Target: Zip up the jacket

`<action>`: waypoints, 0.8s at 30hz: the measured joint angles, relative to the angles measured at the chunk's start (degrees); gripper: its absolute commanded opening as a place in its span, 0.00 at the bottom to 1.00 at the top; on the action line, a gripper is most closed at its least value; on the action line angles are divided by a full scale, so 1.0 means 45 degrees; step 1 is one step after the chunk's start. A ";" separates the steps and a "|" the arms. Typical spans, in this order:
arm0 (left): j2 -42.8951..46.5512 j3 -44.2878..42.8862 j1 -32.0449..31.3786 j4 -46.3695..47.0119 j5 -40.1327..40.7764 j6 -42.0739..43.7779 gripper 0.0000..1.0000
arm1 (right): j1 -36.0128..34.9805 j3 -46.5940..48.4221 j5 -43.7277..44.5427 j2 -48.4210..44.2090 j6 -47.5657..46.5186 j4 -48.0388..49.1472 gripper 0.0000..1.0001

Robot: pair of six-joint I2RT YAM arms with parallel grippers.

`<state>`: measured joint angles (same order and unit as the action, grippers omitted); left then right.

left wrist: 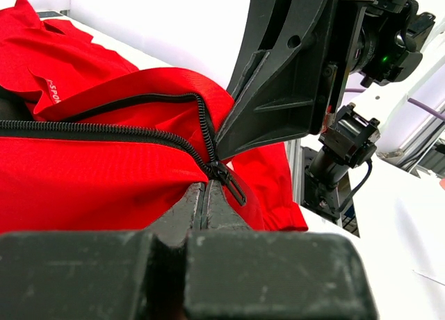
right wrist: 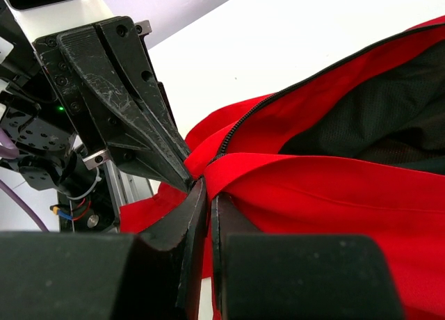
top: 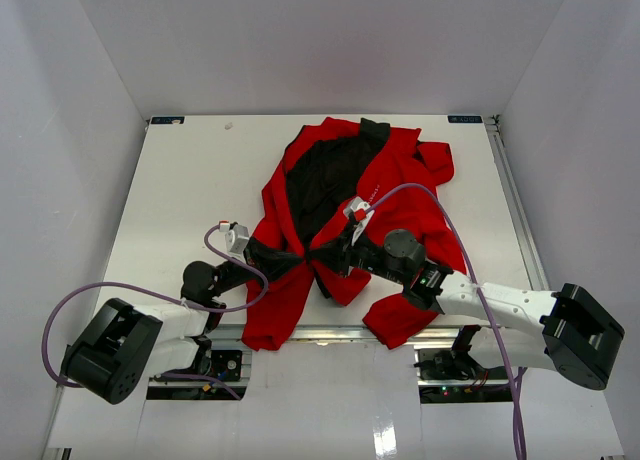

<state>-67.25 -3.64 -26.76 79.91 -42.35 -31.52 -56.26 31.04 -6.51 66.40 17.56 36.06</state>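
Observation:
The red jacket (top: 400, 180) lies spread on the white table with its front open and the black lining (top: 325, 180) showing. My left gripper (top: 303, 255) and right gripper (top: 328, 255) meet tip to tip at the jacket's lower front. In the left wrist view the left gripper (left wrist: 206, 188) is shut at the zipper's bottom end, just under the black slider (left wrist: 221, 172), whose pull tab hangs free. Black zipper teeth (left wrist: 104, 130) run off to the left. In the right wrist view the right gripper (right wrist: 207, 188) is shut on the red front edge (right wrist: 334, 195).
A metal rail (top: 330, 332) runs along the table's near edge, partly under the jacket's hem. Another rail (top: 515, 200) lines the right side. Purple cables (top: 110, 290) loop beside both arms. White walls enclose the table (top: 200, 180) at the back and sides.

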 measured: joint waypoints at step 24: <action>0.0713 0.0087 -0.0180 -0.0644 0.0032 -0.0533 0.38 | 0.0406 0.0079 -0.0638 0.1192 0.0196 0.2040 0.08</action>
<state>-64.04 -3.25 -27.57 77.02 -42.21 -33.92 -54.43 31.40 -9.38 71.77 18.45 45.24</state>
